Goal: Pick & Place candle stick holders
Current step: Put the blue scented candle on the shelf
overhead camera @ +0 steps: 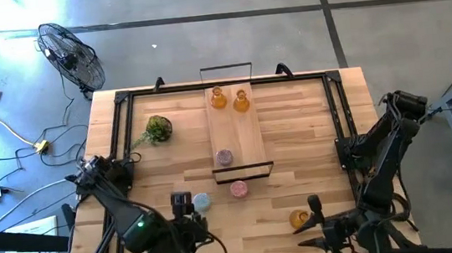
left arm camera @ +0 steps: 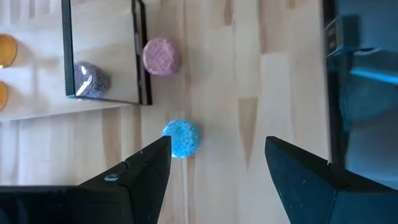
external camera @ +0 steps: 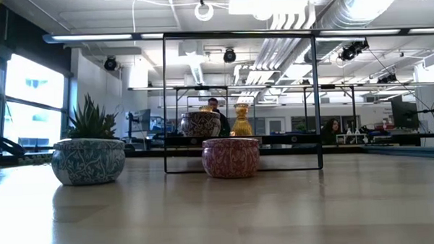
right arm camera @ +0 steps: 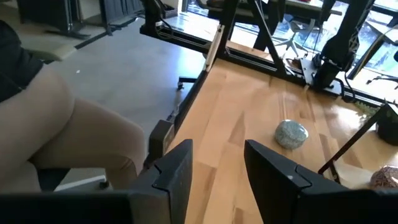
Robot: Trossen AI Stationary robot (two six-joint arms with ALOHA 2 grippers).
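Observation:
Two amber candle stick holders stand at the far end of a wooden tray, and a pink-grey one stands near its front end. A pink holder and a light-blue one stand on the table in front of the tray. My left gripper hangs open above the table beside the blue holder. Another amber holder stands near the table's front edge at my right gripper, which is open with nothing between its fingers.
A small green plant stands at the far left of the table. A black frame runs along the table's sides and back. A person's leg shows just off the table's near edge. A fan stands on the floor.

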